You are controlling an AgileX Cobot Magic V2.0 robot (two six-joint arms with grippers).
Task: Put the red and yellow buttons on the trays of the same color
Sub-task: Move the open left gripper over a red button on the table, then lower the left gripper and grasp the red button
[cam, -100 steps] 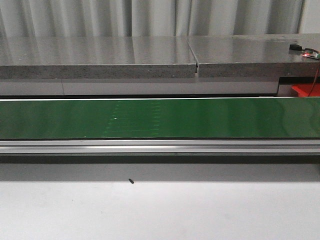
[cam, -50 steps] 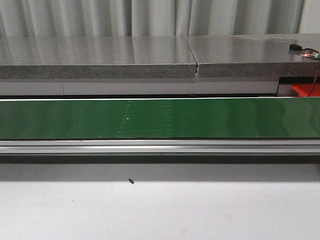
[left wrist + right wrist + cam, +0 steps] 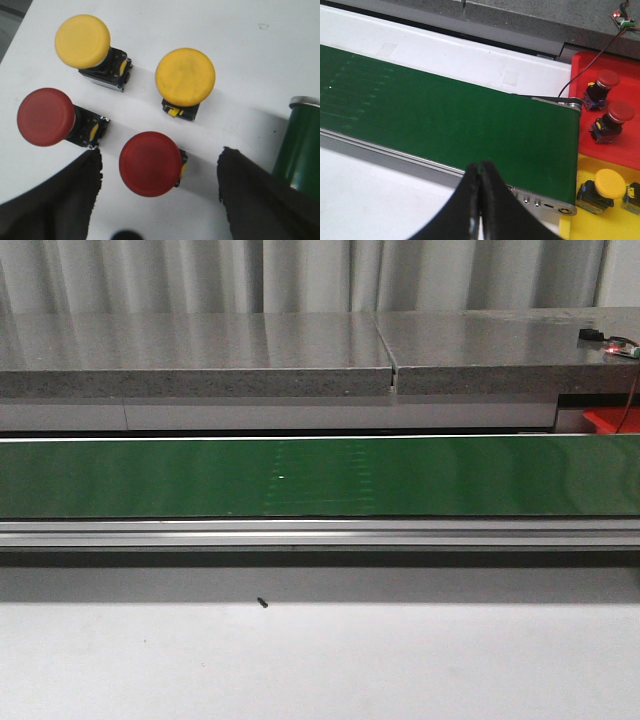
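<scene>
Buttons on bench, left wrist view: four. Two yellow buttons (image 3: pixel 82 41) (image 3: pixel 185 76) and two red buttons (image 3: pixel 46 117) (image 3: pixel 150 163), all mushroom-capped on black bases, standing apart on the white bench (image 3: pixel 240 55). One red sits between the left end effector's fingers (image 3: pixel 75 200), nearest the camera; nothing is gripped.

Left end effector (image 3: pixel 157 200): fingers spread wide, empty.

Belt roller (image 3: pixel 300 145): one green end, beside the far finger.

Buttons in trays, right wrist view: two red (image 3: pixel 602 86) (image 3: pixel 612 120) on the red tray (image 3: pixel 580 70); one yellow (image 3: pixel 602 189) fully visible on the yellow tray (image 3: pixel 590 167), with a second item cut off at the frame edge, colour not certain.

Right end effector (image 3: pixel 480 200): fingers pressed together, holding nothing, above the near rail of the belt (image 3: pixel 445 115).

Front view: one green belt (image 3: pixel 150 478) running the full width, a grey stone ledge (image 3: pixel 200 350) behind, white bench (image 3: pixel 400 660) in front with one small dark speck (image 3: pixel 262 603). A red tray corner (image 3: pixel 610 420) shows at far right. No buttons or end effectors appear here; only the wrist views show them.
</scene>
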